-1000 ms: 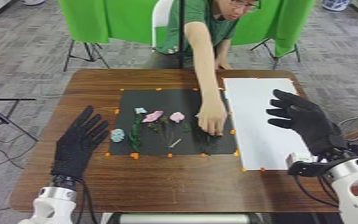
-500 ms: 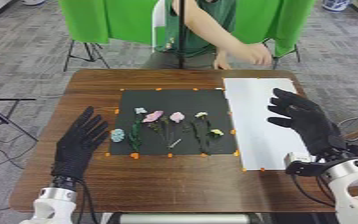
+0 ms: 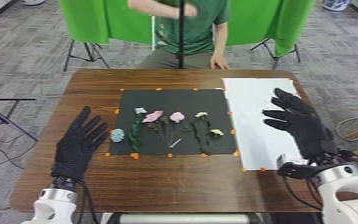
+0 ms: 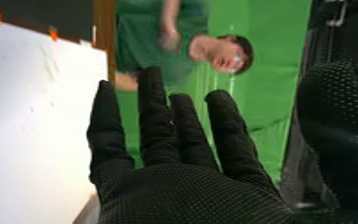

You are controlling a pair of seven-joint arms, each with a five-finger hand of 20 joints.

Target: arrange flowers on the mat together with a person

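In the head view, the black mat carries a blue flower at its left edge, a white-topped green stem, two pink flowers on stems near the middle, and two pale yellow flowers on its right part. My left hand is over the table left of the mat, open. My right hand is over the right side of the white sheet, open and holding nothing. The right wrist view has the right hand with its fingers straight.
The white sheet lies right of the mat on the brown table. Orange tape pieces line the mat's edges. A person is across the table, with one hand by its far edge, and a dark vertical pole stands there.
The person's arm has drawn back from the mat's right part, where the yellow flowers now lie uncovered. Both my hands have kept still.
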